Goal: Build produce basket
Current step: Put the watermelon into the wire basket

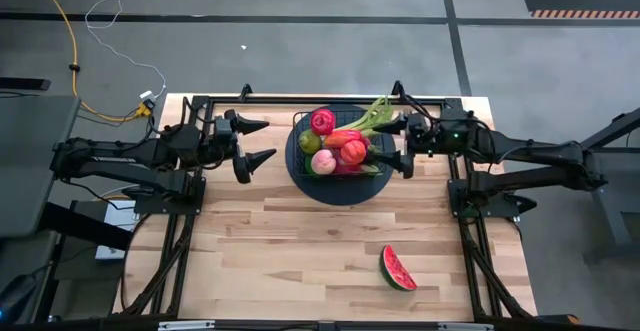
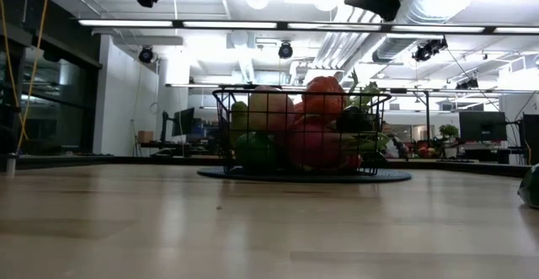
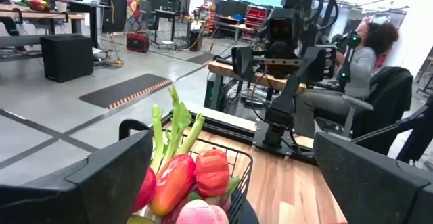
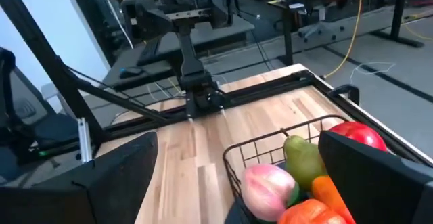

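The black wire-grid basket (image 1: 335,146) sits heaped with produce between both wide-open, empty grippers, left (image 1: 258,141) and right (image 1: 396,144). Only the red watermelon slice (image 1: 396,268) remains out, well in front of the right gripper.

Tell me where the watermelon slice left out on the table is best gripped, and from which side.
The watermelon slice lies flat and alone on the wood, well in front of the basket and nearer the right arm. Probably best taken from straight above by the right gripper, fingers closing across its narrow width, one on the curved green rind and one on the red cut edge.
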Tool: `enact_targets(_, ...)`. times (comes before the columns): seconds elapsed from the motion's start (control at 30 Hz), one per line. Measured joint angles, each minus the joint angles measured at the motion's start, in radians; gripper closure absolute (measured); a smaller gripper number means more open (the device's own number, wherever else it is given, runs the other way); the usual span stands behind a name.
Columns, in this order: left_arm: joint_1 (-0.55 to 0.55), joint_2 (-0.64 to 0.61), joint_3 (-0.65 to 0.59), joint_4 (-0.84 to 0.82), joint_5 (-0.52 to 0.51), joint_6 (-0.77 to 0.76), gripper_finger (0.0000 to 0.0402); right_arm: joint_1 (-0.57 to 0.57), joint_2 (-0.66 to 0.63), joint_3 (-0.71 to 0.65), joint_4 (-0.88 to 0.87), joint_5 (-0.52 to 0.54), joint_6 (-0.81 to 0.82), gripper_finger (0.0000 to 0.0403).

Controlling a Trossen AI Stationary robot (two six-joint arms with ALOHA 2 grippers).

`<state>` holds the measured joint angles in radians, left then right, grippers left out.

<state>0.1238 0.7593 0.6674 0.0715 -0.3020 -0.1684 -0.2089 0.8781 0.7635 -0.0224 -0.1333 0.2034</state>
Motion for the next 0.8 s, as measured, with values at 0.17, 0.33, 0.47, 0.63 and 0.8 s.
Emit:
enact_targets(0.17, 0.000, 0.000, 0.000, 0.000, 0.010, 0.015, 0.0004, 0.010, 0.005, 0.000, -0.003, 0.000, -0.115, 0.0004)
enact_targets(0.33, 0.000, 0.000, 0.000, 0.000, 0.011, 0.049, 0.0004, 0.031, 0.006, 0.000, -0.003, 0.027, -0.271, 0.0004)
enact_targets(0.47, 0.000, 0.000, 0.000, 0.000, 0.010, 0.049, 0.0004, 0.033, 0.006, 0.000, -0.003, 0.075, -0.261, 0.0004)
enact_targets(0.63, 0.000, 0.000, 0.000, 0.000, -0.009, 0.049, 0.0004, 0.033, 0.006, 0.000, -0.003, 0.077, -0.210, 0.0004)
enact_targets(0.8, 0.000, 0.000, 0.000, 0.000, -0.018, 0.049, 0.0004, 0.049, 0.006, 0.004, -0.056, 0.089, -0.015, 0.0004)
